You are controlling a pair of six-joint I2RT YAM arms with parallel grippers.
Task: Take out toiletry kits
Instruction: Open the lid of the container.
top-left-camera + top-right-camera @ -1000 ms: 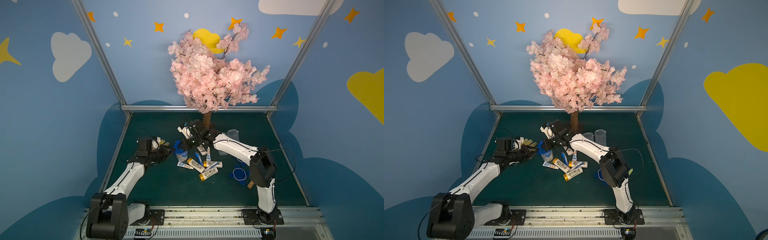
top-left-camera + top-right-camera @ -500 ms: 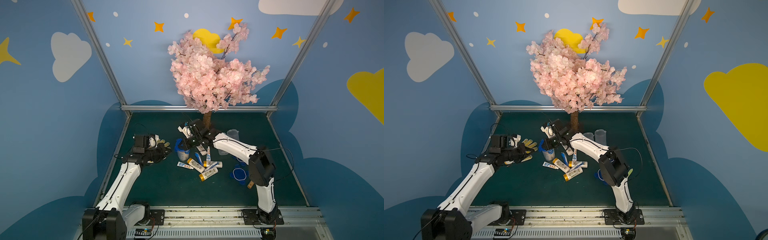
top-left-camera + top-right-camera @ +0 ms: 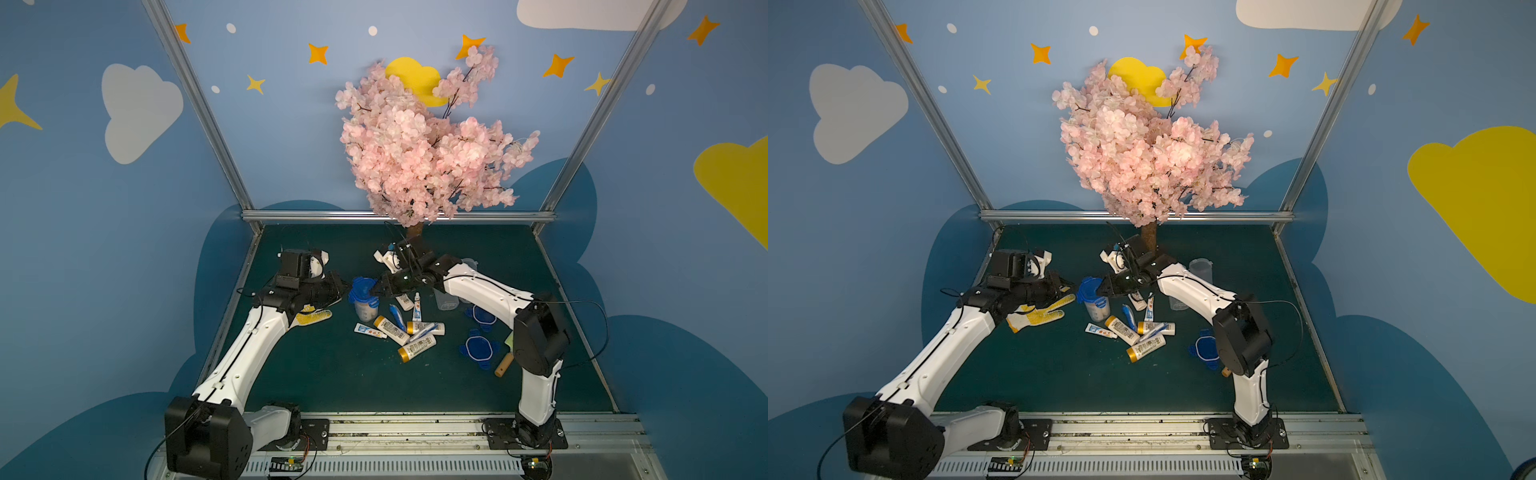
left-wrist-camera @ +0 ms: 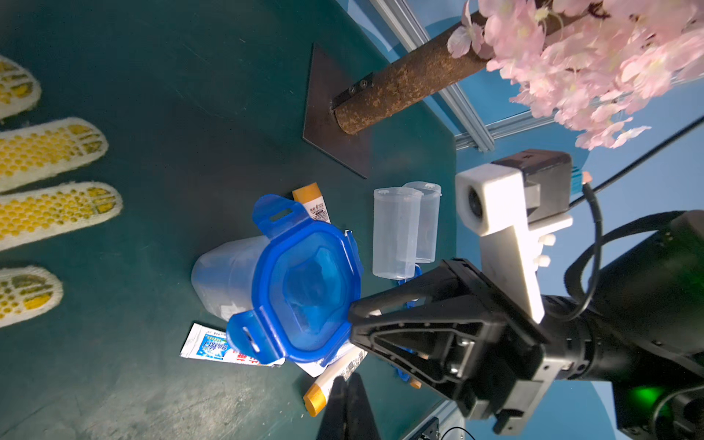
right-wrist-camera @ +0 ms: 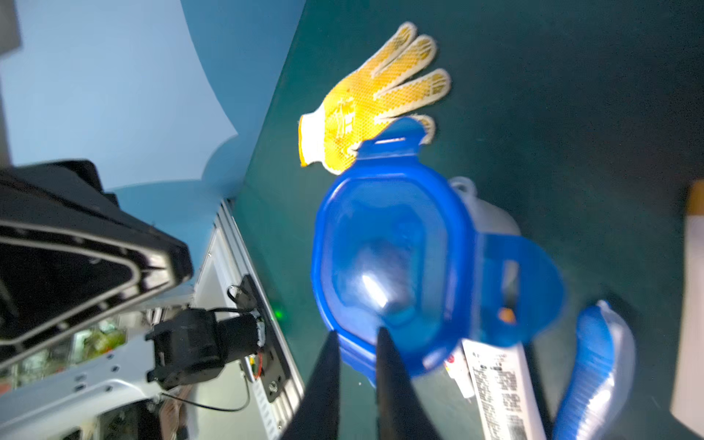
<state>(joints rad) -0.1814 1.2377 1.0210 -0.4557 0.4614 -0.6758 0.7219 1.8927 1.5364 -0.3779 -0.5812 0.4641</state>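
Note:
A clear jar (image 3: 365, 311) with a blue clip lid (image 3: 361, 289) stands upright at mid-table, with something printed faintly visible inside. Loose toiletry kits lie beside it: white bottles with orange caps (image 3: 390, 329) (image 3: 1145, 349), toothpaste tubes (image 3: 369, 331) (image 4: 213, 344) and a blue wrapped piece (image 3: 397, 313) (image 5: 598, 362). My right gripper (image 5: 356, 333) reaches in from the jar's right; its jaws stand slightly open at the lid's (image 5: 388, 259) rim. My left gripper (image 4: 346, 381) is shut and empty, just left of the jar, over a glove.
A yellow-dotted work glove (image 3: 311, 318) lies under the left arm. Empty clear jars (image 3: 446, 297) (image 3: 1200, 268) stand behind the right arm; loose blue lids (image 3: 478, 349) and a wooden-handled tool (image 3: 505, 365) lie right. A blossom tree's trunk (image 3: 415, 230) rises at the back.
My left gripper has closed and shifted slightly toward the jar. My right gripper's jaws have parted a little at the lid; the jar stays in place.

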